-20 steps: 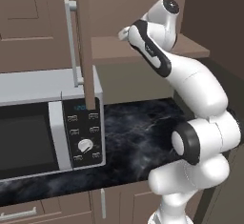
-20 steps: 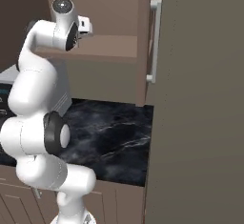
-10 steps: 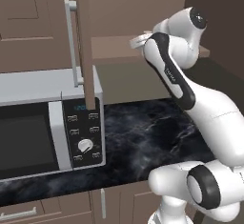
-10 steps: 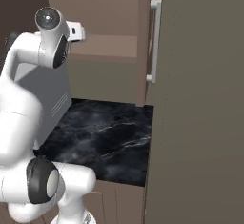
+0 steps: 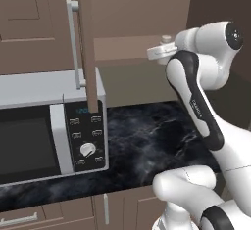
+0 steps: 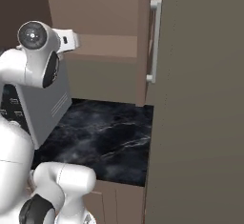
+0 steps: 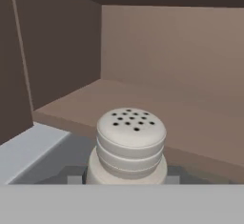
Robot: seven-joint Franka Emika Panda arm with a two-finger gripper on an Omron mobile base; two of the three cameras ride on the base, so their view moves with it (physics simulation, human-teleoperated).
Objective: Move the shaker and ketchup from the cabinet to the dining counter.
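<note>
Shaker (image 7: 131, 144), pale beige with a perforated domed cap, sits at lower centre of the hand view, held between the jaws, which are partly closed on its body. Behind it the open cabinet (image 7: 157, 51) shows a bare brown shelf (image 7: 143, 104) and back wall. In the left base view the arm (image 5: 196, 106) rises from lower right, its hand at upper centre-right just in front of the shelf edge; the open cabinet door (image 5: 86, 38) with its silver bar handle (image 5: 73, 43) stands at upper left above the microwave (image 5: 49, 121). Black marble worktop (image 5: 147, 146) lies below. In the right base view another handle (image 6: 153, 39) appears at upper centre.
</note>
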